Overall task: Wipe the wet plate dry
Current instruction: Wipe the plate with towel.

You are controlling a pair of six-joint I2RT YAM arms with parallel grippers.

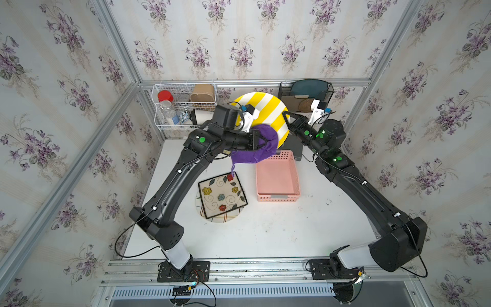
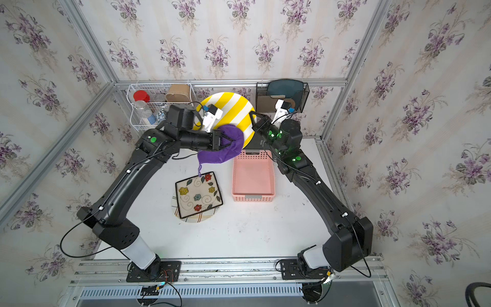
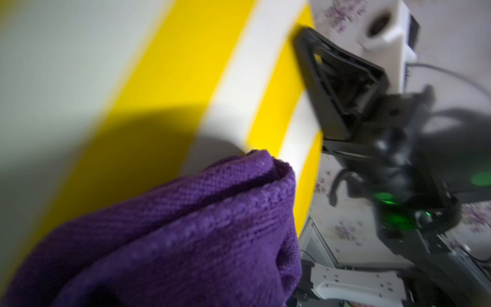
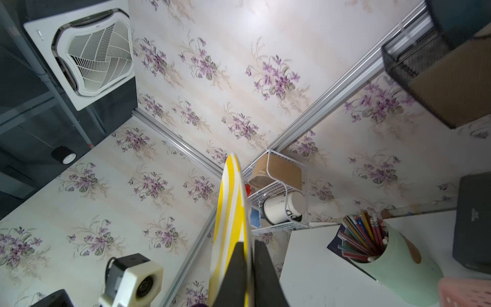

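Note:
The plate (image 1: pixel 261 109) (image 2: pixel 231 109), round with yellow and white stripes, is held upright in the air over the back of the table. My right gripper (image 1: pixel 285 115) (image 2: pixel 251 114) (image 4: pixel 249 255) is shut on its right rim, one finger on each face. The right wrist view shows the plate (image 4: pixel 231 212) edge-on. A purple cloth (image 1: pixel 261 148) (image 2: pixel 225 148) (image 3: pixel 186 226) is bunched in my left gripper (image 1: pixel 265 139) (image 2: pixel 228 141), which is shut on it. The cloth lies against the lower part of the plate's striped face (image 3: pixel 186 79) and covers the left fingers.
A pink basket (image 1: pixel 277 196) stands on the table under the plate. A square floral plate (image 1: pixel 221 195) lies on a round one to its left. At the back are a wire rack (image 1: pixel 183 106) with jars and a black mesh organiser (image 1: pixel 305 95). A pencil cup (image 4: pixel 398 263) stands to the left of the basket's back end.

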